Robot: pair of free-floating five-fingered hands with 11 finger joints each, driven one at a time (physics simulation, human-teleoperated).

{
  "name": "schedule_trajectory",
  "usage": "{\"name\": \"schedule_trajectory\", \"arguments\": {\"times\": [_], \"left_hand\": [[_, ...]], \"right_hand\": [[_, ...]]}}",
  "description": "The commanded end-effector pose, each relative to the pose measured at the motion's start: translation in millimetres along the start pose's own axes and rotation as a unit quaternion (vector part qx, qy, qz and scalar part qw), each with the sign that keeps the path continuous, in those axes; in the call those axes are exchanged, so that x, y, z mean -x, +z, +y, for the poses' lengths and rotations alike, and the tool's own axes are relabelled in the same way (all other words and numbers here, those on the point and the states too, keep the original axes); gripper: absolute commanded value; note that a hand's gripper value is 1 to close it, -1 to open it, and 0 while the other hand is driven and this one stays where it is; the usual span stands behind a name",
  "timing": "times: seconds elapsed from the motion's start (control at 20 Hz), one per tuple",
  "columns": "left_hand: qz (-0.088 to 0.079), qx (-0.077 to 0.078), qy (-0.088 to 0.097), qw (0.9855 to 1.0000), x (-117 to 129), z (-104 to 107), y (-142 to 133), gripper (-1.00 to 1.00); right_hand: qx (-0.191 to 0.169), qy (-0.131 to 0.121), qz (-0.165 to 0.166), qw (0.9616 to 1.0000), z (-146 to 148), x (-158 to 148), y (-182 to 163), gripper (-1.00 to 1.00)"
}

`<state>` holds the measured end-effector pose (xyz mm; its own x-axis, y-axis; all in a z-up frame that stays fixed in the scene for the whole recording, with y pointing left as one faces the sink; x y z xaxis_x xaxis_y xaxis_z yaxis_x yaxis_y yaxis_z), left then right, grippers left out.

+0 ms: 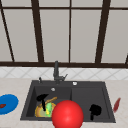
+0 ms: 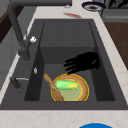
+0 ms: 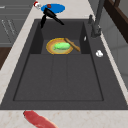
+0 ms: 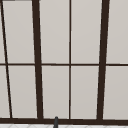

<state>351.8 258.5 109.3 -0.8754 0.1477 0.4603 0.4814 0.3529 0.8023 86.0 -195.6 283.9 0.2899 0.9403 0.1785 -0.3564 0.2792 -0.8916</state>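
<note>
Our left hand [image 1: 42,98] hangs at the left, palm down, with its fingers straight and spread. From the left side [image 2: 83,62] we see them reaching out flat and level, holding nothing. Our right hand [image 1: 95,110] floats lower at the right, its fingers curled in loosely around nothing.

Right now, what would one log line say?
left hand: open, over yellow bowl | right hand: curled, holding nothing | bowl: green item, wooden utensil
</note>
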Motion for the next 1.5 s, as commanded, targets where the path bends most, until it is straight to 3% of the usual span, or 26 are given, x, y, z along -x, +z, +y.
{"name": "schedule_trajectory", "arguments": {"times": [0.0,0.2,0.3,0.4,0.45,0.5,0.55,0.6,0.65,0.7,0.75,1.05,1.25,1.45], "left_hand": [[0.023,0.026,-0.005,0.9994,-13,7,5,-1.00],[0.028,0.030,-0.005,0.9992,-24,15,10,-1.00],[0.041,0.022,0.006,0.9989,-22,22,17,-1.00],[0.041,0.031,-0.002,0.9987,-23,24,25,-1.00],[0.028,0.039,0.011,0.9988,-24,18,14,-1.00],[0.013,0.013,-0.001,0.9998,-22,20,16,-1.00],[0.022,0.024,0.002,0.9995,-21,19,30,-1.00],[0.011,0.014,0.000,0.9998,-23,22,22,-1.00],[0.003,0.025,-0.013,0.9996,-36,22,21,-1.00],[0.010,0.043,-0.014,0.9989,-40,25,31,-1.00],[0.025,0.074,-0.012,0.9969,-46,21,29,-1.00],[0.050,0.104,-0.017,0.9932,-57,12,49,-1.00],[0.065,0.130,-0.021,0.9892,-65,8,61,-1.00],[0.080,0.157,-0.025,0.9841,-73,3,73,-1.00]], "right_hand": [[0.000,0.000,0.000,1.0000,0,0,0,0.00],[0.000,0.000,0.000,1.0000,0,0,0,0.00],[0.000,0.000,0.000,1.0000,0,0,0,0.00],[0.000,0.000,0.000,1.0000,0,0,0,0.00],[0.000,0.000,0.000,1.0000,0,0,0,0.00],[0.000,0.000,0.000,1.0000,0,0,0,0.00],[0.000,0.000,0.000,1.0000,0,0,0,0.00],[0.000,0.000,0.000,1.0000,0,0,0,0.00],[0.000,0.000,0.000,1.0000,0,0,0,0.00],[0.000,0.000,0.000,1.0000,0,0,0,0.00],[0.000,0.000,0.000,1.0000,0,0,0,0.00],[0.000,0.000,0.000,1.0000,0,0,0,0.00],[0.000,0.000,0.000,1.0000,0,0,0,0.00],[0.000,0.000,0.000,1.0000,0,0,0,0.00]]}}
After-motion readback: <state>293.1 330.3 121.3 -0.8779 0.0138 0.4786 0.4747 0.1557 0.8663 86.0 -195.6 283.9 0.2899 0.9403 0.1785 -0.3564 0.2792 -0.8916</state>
